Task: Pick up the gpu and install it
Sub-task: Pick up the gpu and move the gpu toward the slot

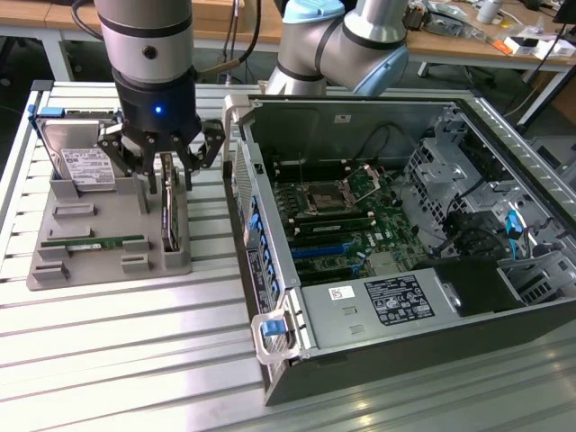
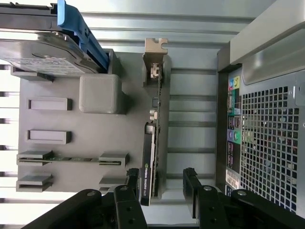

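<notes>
We are at the picking-up step. The black gripper (image 2: 162, 183) is spread wide, one finger each side of the thin dark gpu card (image 2: 151, 143), which stands on edge in the grey tray (image 1: 99, 225) at 9 o'clock from the open computer case (image 1: 387, 360). We think the grab calls for an even squeeze. The wrist view shows the gaps; the exterior view, the case's inside.

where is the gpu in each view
Exterior view: the gpu stands on edge in the grey holder, under the gripper, toward the exterior view's left.
Wrist view: the gpu is seen edge-on in the holder's slot, between the open gripper's fingers.
Shared landmark: the hard drive with its blue rail.
</notes>
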You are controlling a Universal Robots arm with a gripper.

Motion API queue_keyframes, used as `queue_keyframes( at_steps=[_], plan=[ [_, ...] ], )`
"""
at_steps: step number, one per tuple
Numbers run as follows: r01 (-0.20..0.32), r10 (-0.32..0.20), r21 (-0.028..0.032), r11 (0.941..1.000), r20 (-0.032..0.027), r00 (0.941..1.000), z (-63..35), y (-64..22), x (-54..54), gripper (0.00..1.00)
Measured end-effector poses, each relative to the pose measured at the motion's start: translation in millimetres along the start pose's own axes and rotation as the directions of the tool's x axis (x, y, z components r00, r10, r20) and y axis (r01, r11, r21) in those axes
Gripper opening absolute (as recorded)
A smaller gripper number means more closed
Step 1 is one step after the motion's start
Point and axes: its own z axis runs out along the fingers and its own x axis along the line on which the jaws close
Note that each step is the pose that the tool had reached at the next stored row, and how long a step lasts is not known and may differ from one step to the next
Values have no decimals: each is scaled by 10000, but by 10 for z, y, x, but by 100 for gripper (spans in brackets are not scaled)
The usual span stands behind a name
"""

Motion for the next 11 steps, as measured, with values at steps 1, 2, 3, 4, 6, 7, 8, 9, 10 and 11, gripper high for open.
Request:
queue_keyframes(
  at_steps=[1,2,3,4,6,7,8,9,10,11],
  plan=[
    [0,0,0,10000,0,10000,4,0,0,50],
    [0,0,0,10000,0,10000,7,0,0,50],
    [1,-1,0,10000,-1,10000,18,-1,1,50],
    [0,0,0,10000,0,10000,26,-2,1,50],
    [0,0,0,10000,0,10000,40,-3,1,50],
    [0,0,0,10000,0,10000,50,-4,1,50],
    [0,0,0,10000,0,10000,55,-4,1,50],
    [0,0,0,10000,-1,10000,65,-5,2,50],
    [0,0,0,10000,0,10000,72,-5,2,50],
    [0,0,0,10000,-1,10000,80,-6,2,50]
  ],
)
